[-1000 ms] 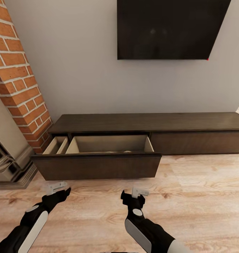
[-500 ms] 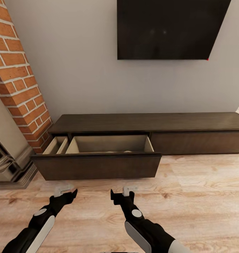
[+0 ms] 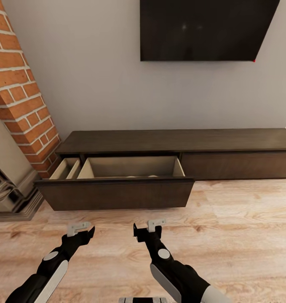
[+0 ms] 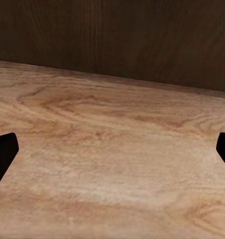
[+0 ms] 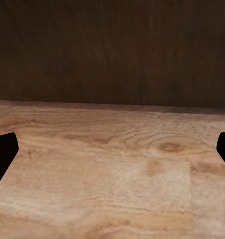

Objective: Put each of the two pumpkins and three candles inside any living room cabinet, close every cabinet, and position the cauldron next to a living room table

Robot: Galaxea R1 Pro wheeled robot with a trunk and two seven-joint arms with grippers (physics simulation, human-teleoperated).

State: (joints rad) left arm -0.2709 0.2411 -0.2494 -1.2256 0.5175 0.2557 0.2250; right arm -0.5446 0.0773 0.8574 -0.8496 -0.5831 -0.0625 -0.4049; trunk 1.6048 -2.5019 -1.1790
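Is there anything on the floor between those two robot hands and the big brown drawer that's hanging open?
Nothing visible. Bare light wooden floor lies between the left gripper, the right gripper and the dark brown front of the pulled-out drawer of the long low cabinet. Both wrist views show floor running up to dark wood.

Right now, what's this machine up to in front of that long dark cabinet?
It faces the low dark cabinet under the wall screen. The cabinet's wide left drawer is pulled out, showing a tan interior, while the right front is shut. Both arms are held low over the wood floor. The left end effector and right end effector are open and empty, just short of the drawer front.
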